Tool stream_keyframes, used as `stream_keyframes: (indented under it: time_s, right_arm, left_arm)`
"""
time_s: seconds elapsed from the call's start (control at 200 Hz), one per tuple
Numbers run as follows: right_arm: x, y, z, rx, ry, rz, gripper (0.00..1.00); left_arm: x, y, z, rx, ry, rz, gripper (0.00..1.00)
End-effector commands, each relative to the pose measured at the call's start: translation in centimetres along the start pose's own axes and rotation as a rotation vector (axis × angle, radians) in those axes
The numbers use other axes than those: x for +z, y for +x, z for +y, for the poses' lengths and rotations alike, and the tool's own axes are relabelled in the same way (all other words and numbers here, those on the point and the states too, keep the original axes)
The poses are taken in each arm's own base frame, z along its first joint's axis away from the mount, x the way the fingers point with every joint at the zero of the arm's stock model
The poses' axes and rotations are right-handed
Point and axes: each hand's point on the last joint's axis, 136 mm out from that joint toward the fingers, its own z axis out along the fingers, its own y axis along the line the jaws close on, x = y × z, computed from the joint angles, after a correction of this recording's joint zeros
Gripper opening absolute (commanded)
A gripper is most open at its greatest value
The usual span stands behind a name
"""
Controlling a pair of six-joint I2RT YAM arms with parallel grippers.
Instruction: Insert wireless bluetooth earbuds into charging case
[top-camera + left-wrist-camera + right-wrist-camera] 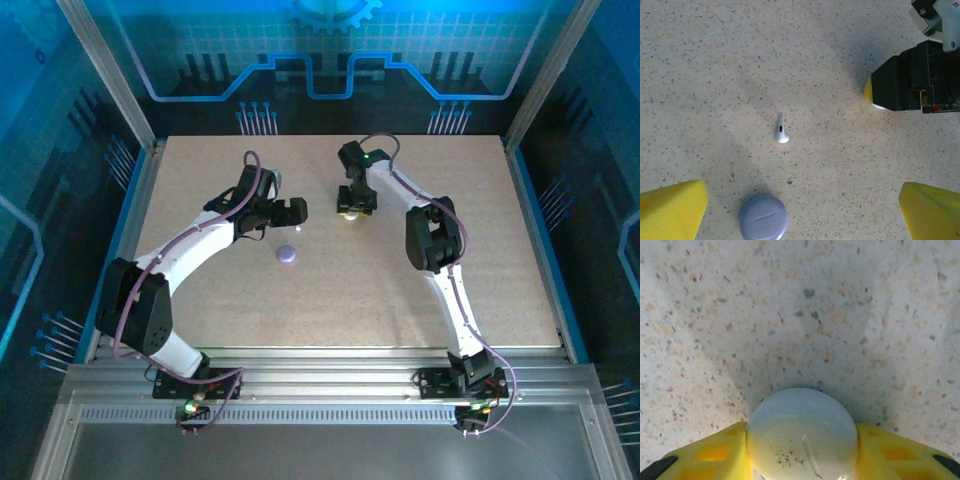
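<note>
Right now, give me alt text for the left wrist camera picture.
A tiny whitish earbud lies on a speckled table, with a lavender round piece below it in frame. The left gripper hangs open above, yellow fingertips in both lower corners.

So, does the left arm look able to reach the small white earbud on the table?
Probably yes. The left gripper is open, and the earbud lies uncovered just ahead of its fingers. The lavender round piece lies near but apart from it.
</note>
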Motion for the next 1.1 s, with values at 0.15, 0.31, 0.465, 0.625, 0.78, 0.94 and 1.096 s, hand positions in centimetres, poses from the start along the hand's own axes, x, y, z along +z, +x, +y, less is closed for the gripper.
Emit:
stream_keyframes:
  time_s: [0.15, 0.31, 0.465, 0.625, 0.78, 0.94, 1.096]
  right_arm:
    - [-6.6, 2.5, 2.5, -0.033, -0.128, -0.095, 0.43]
    - [-10.1, 4.0, 3.8, -0.028, -0.256, -0.178, 0.43]
    - [-13.4, 5.4, 5.0, -0.036, -0.371, -0.263, 0.42]
    - [-16.2, 6.8, 5.7, -0.015, -0.506, -0.344, 0.41]
    - [-18.3, 8.3, 5.9, -0.001, -0.583, -0.408, 0.4]
    - [-19.9, 10.0, 6.0, 0.036, -0.68, -0.443, 0.4]
    - [-21.5, 10.4, 7.1, 0.056, -0.818, -0.469, 0.39]
  left_arm:
    - [-1.6, 0.8, -0.9, 0.033, 0.083, -0.05, 0.92]
    - [-3.0, 1.0, -2.4, 0.093, 0.155, -0.116, 0.89]
    - [-4.1, 1.3, -4.8, 0.169, 0.252, -0.185, 0.87]
    - [-5.1, 1.8, -7.2, 0.232, 0.361, -0.254, 0.84]
    - [-6.6, 2.4, -9.3, 0.328, 0.473, -0.37, 0.82]
    - [-8.3, 4.2, -11.7, 0.467, 0.606, -0.46, 0.79]
    - [-9.1, 6.1, -13.1, 0.589, 0.671, -0.498, 0.78]
